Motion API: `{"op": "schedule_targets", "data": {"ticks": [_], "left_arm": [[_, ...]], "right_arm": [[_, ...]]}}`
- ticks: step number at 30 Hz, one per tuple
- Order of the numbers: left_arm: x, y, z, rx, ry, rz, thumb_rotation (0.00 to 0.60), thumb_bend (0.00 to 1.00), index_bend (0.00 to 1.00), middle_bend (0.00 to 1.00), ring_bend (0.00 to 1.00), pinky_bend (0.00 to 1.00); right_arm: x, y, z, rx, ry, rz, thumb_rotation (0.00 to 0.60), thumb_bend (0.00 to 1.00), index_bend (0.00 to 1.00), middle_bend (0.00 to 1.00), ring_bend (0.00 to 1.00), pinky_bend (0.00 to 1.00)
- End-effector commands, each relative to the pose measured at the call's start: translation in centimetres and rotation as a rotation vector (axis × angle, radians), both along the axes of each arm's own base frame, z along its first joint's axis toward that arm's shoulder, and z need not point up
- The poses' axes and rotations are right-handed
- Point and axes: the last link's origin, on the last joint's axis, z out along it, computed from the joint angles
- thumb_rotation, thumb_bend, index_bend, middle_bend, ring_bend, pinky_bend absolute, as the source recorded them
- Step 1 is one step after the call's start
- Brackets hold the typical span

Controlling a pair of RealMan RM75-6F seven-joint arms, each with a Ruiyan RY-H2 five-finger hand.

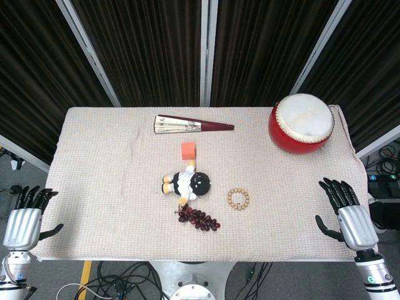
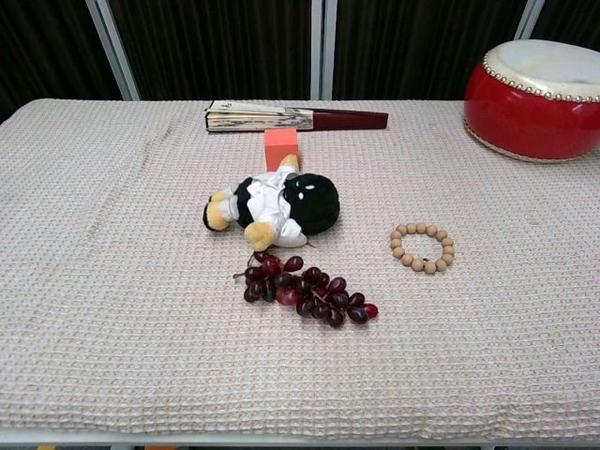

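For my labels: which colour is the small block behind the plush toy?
Orange block; the chest view shows it best.

Head high overhead, chest low, shared table [image 1: 94,187]

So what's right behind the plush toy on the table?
Just behind the plush toy stands an orange block, close to its raised paw. Farther back lies a folded fan. The block's base, where it nears the toy, is partly hidden, so contact cannot be told.

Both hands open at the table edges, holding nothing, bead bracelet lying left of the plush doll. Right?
Not quite: the bead bracelet lies right of the plush doll, as the head view shows. The left hand and right hand are open at the edges, holding nothing.
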Motion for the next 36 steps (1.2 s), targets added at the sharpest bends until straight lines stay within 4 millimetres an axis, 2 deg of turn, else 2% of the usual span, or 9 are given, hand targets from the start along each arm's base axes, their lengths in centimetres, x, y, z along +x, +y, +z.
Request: {"op": "schedule_targets", "data": {"ticks": [1, 4, 8, 14, 17, 23, 26, 31, 36], "left_arm": [[-0.1, -0.1, 0.0, -0.001, -0.005, 0.005, 0.6, 0.0, 0.23, 0.19, 0.08, 0.05], [-0.2, -0.1, 0.0, -0.004, -0.007, 0.007, 0.6, 0.0, 0.23, 0.19, 0.08, 0.05], [-0.3, 0.0, -0.1, -0.014, -0.014, 0.016, 0.6, 0.0, 0.23, 0.19, 0.08, 0.05], [-0.6, 0.2, -0.2, -0.038, -0.017, 0.034, 0.6, 0.0, 0.23, 0.19, 0.08, 0.05], [-0.6, 0.3, -0.3, -0.045, -0.02, 0.036, 0.6, 0.0, 0.23, 0.19, 0.08, 0.05], [-1.1, 0.2, -0.4, -0.056, -0.029, 0.057, 0.6, 0.0, 0.23, 0.19, 0.08, 0.05], [-1.4, 0.2, -0.5, -0.06, -0.034, 0.064, 0.6, 0.0, 0.23, 0.19, 0.08, 0.05], [-1.7, 0.2, -0.7, -0.066, -0.042, 0.069, 0.6, 0.0, 0.23, 0.19, 0.08, 0.05], [-1.9, 0.3, -0.9, -0.071, -0.049, 0.074, 0.6, 0.0, 0.23, 0.19, 0.08, 0.05]], "right_arm": [[0.3, -0.4, -0.7, 0.026, -0.003, 0.022, 0.558, 0.33, 0.0, 0.07, 0.0, 0.0], [0.9, -1.5, -1.7, 0.069, 0.016, 0.055, 0.595, 0.33, 0.0, 0.13, 0.0, 0.0], [2.4, -4.5, -4.5, 0.146, 0.098, 0.13, 0.6, 0.33, 0.13, 0.24, 0.0, 0.0], [4.6, -8.3, -10.1, 0.284, 0.279, 0.23, 0.6, 0.33, 0.21, 0.27, 0.0, 0.0], [5.6, -9.6, -12.7, 0.311, 0.359, 0.282, 0.6, 0.33, 0.24, 0.27, 0.0, 0.0], [6.4, -10.3, -16.7, 0.301, 0.445, 0.373, 0.6, 0.33, 0.35, 0.27, 0.0, 0.0], [6.3, -10.4, -18.1, 0.293, 0.468, 0.395, 0.6, 0.32, 0.37, 0.27, 0.0, 0.0], [6.1, -10.4, -19.4, 0.265, 0.49, 0.427, 0.6, 0.32, 0.38, 0.28, 0.0, 0.0], [5.9, -10.2, -19.8, 0.246, 0.48, 0.445, 0.6, 0.32, 0.38, 0.28, 0.0, 0.0]]}}
